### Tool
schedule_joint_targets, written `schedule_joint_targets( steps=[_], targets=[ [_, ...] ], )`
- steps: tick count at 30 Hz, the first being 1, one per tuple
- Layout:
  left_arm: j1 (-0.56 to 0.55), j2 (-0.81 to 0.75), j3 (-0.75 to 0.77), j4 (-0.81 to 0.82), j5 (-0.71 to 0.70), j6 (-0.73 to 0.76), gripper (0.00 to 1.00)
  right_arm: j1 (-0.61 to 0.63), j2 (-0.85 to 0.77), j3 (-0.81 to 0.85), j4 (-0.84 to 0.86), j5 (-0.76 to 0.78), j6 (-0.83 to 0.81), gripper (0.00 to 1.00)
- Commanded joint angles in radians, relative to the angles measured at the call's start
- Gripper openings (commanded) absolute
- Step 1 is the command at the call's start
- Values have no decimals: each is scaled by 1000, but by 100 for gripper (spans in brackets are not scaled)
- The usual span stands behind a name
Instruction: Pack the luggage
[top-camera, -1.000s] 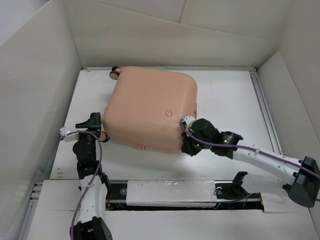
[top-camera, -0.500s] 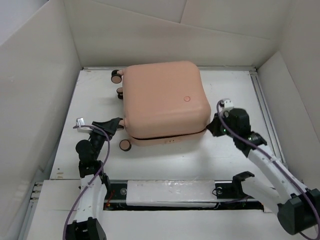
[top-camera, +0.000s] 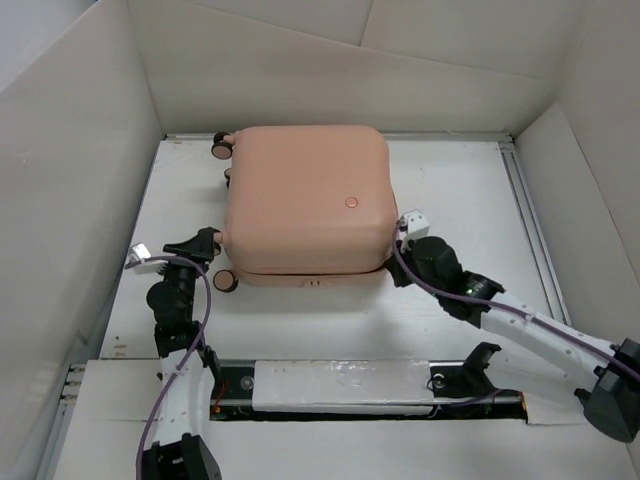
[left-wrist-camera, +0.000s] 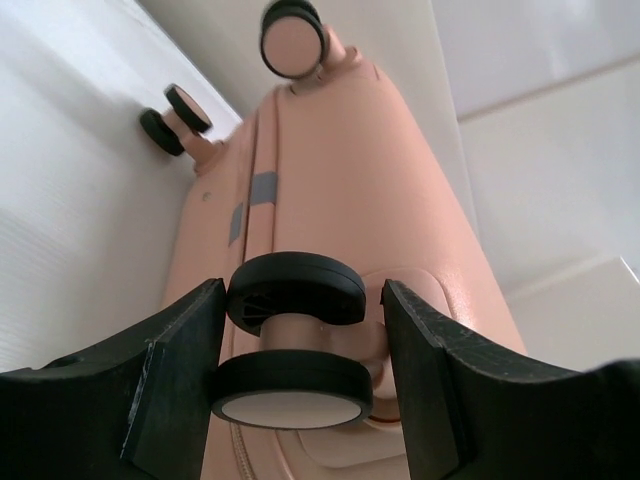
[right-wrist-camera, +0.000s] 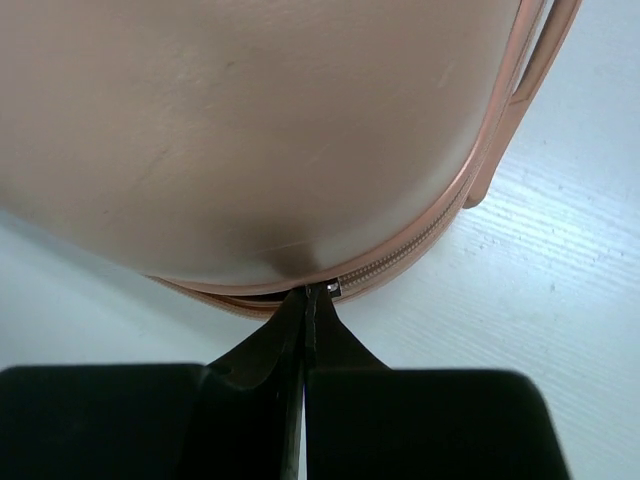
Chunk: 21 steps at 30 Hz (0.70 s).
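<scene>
Two claws flank the luggage (top-camera: 305, 200). The right gripper (right-wrist-camera: 308, 300), fingers pressed together, noses the zipper (right-wrist-camera: 400, 255) at its 4 o'clock corner. The left gripper (left-wrist-camera: 302, 300) stands spread around a caster wheel (left-wrist-camera: 295, 345) at 8 o'clock. The case lies flat and shut mid-table (top-camera: 450, 190) (contents hidden), so packing seems done; only zipping may remain.

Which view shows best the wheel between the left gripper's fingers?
The left wrist view: the wheel fills the centre, both discs clear, between the left gripper's fingers. In the top view the gripper largely hides it. The right wrist view lacks it.
</scene>
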Motion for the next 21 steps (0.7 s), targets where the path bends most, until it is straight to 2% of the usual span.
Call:
schedule_joint_targets(
  steps=[1, 4, 6, 8, 9, 11, 12, 15, 17, 18, 20, 21],
  targets=[
    [-61, -8, -134, -14, 341, -16, 0, 262, 112, 19, 348, -303, 128, 0],
    [-61, 4, -144, -14, 350, -16, 0, 356, 170, 59, 408, -313, 155, 0],
    [-61, 4, -144, -14, 350, -7, 0, 410, 212, 121, 417, -235, 155, 0],
    [-61, -8, -144, -14, 360, -7, 0, 419, 258, 157, 389, -172, 165, 0],
    [-61, -8, -144, -14, 370, -7, 0, 419, 258, 157, 379, -79, 165, 0],
    [-61, -33, -154, -14, 381, -16, 0, 419, 241, 157, 378, -12, 165, 0],
    [-61, -33, -154, -14, 392, -16, 0, 378, 227, 146, 378, 17, 175, 0],
    [-61, -44, -167, -14, 403, -16, 0, 318, 163, 146, 394, 7, 195, 0],
    [-61, -62, -177, -14, 412, -16, 0, 292, 163, 164, 468, -97, 195, 0],
    [-61, -62, -177, -14, 412, -16, 0, 292, 202, 189, 480, -125, 195, 0],
    [-61, -73, -177, -14, 433, -16, 0, 379, 279, 273, 492, -142, 195, 0],
    [-61, -73, -168, -14, 433, -16, 0, 415, 375, 301, 504, -126, 195, 0]
  ],
)
